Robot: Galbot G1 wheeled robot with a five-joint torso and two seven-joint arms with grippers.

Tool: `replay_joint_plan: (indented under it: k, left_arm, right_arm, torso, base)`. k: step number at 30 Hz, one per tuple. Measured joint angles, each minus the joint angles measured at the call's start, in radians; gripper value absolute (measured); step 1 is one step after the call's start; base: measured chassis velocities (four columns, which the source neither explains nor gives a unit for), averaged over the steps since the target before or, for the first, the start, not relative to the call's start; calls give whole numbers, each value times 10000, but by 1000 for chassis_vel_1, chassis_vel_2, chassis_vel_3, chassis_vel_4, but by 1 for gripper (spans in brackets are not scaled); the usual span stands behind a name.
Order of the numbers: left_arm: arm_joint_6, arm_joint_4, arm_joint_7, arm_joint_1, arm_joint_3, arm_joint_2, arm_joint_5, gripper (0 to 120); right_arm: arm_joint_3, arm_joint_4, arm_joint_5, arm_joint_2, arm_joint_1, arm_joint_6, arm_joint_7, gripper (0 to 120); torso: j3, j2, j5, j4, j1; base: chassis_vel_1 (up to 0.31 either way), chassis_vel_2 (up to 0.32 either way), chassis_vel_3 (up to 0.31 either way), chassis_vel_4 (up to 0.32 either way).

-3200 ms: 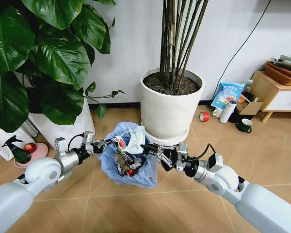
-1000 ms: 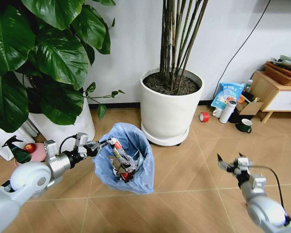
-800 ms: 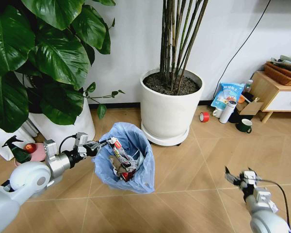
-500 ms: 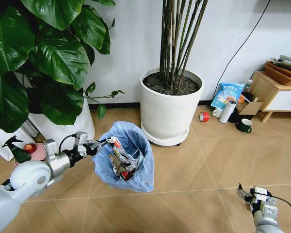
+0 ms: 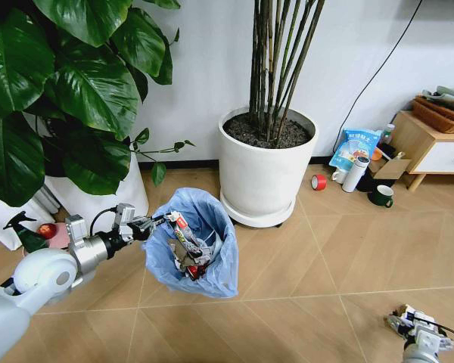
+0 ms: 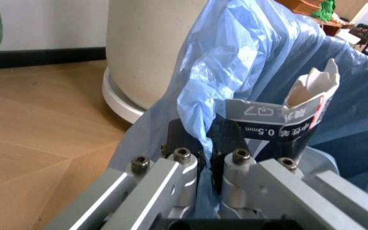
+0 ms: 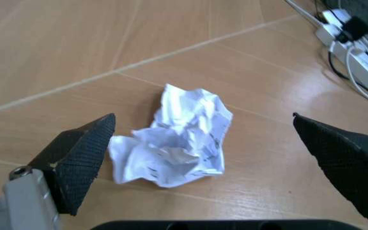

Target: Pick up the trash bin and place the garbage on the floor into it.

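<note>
Since the earlier frames the right gripper (image 5: 420,338) has left the trash bin (image 5: 191,253) and dropped low over the floor (image 5: 303,265); the left gripper (image 5: 145,224) still pinches the bag rim, holding the bin, which carries wrappers and paper.

In the left wrist view, the fingers (image 6: 182,139) clamp only thin blue plastic, which I judge could tear or slip.

In the right wrist view, spread-wide pads (image 7: 82,153) straddle a crumpled paper wad (image 7: 174,143); closing off-centre might nudge it aside.
</note>
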Motion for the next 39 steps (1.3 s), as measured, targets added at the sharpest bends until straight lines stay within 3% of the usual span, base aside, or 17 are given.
replay_joint_plan:
  k: [12, 21, 31, 32, 34, 36, 39]
  left_arm:
    - [-2, -8, -12, -54, -2, 65, -86, 0]
    - [-1, -14, -47, -59, -58, 88, -161, 0]
    - [2, 82, -60, -241, 53, 61, -241, 0]
    - [5, 81, -62, -239, 59, 72, -247, 0]
    - [6, 77, -62, -234, 59, 81, -250, 0]
    - [8, 74, -63, -209, 57, 85, -251, 0]
    - [8, 74, -62, -190, 56, 70, -242, 0]
  right_arm:
    - [-99, -1195, 165, -39, 777, 72, -77, 100]
    - [-363, -1870, 213, -182, 1227, 137, -242, 65]
    - [-580, -1833, 360, -347, 1229, 19, -285, 32]
    - [-632, -1796, 382, -359, 1212, -18, -284, 24]
    - [-655, -1786, 387, -371, 1199, -29, -285, 21]
    - [-691, -1779, 396, -384, 1190, -47, -312, 10]
    - [-708, -1777, 410, -384, 1183, -69, -318, 3]
  torso:
    - [0, 0, 1, 0, 1]
    - [1, 0, 2, 0, 1]
    - [0, 0, -1, 0, 1]
    - [0, 0, 0, 0, 1]
    - [0, 0, 0, 0, 1]
    - [0, 0, -1, 0, 1]
    - [0, 0, 0, 0, 1]
  base:
    - [0, 0, 0, 0]
    - [0, 0, 0, 0]
    - [0, 0, 0, 0]
    - [0, 0, 0, 0]
    - [0, 0, 0, 0]
    - [0, 0, 0, 0]
    - [0, 0, 0, 0]
